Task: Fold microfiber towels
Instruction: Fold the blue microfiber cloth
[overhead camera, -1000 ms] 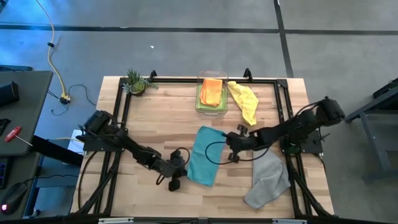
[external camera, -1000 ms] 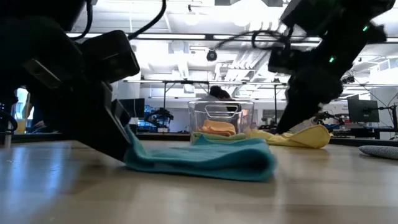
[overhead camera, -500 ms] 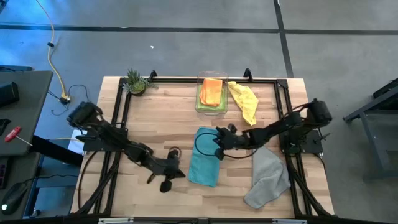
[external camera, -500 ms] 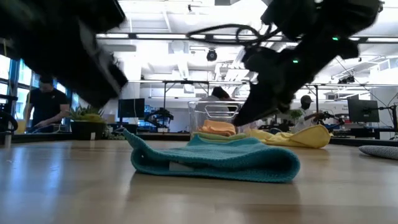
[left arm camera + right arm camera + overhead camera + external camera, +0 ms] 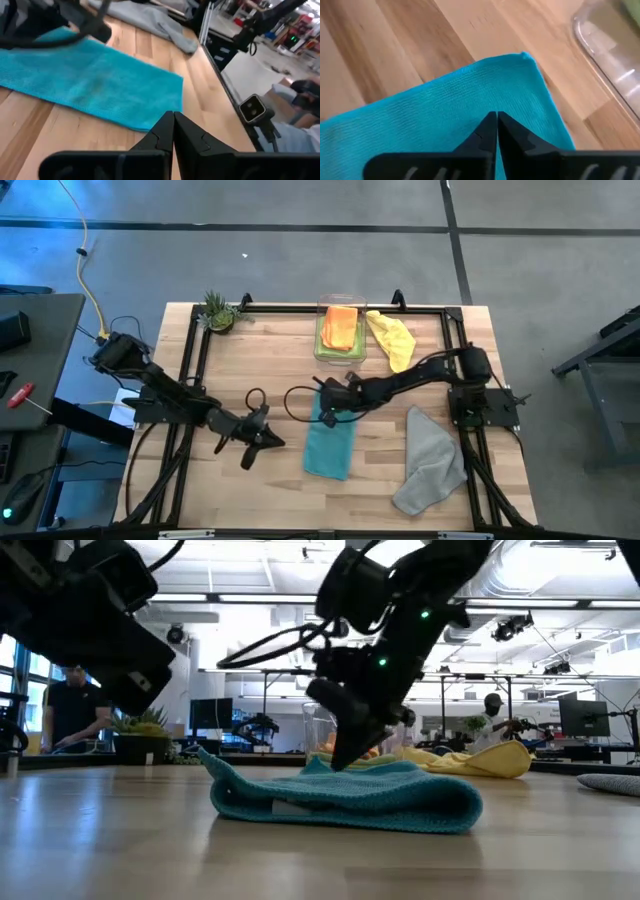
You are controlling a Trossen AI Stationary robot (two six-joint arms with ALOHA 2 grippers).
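I see the teal towel (image 5: 329, 443) folded mid-worktop; my right gripper (image 5: 327, 402), fingers together, hovers over its far edge, my left gripper (image 5: 252, 442) (also closed) just left. I'd press the fold flat, then square the corners

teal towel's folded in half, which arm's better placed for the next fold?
Probably right. The right tool sits over the teal towel at its far end, fingers together. The left tool is off the cloth raised above bare table beside it, also closed, and would need to travel.
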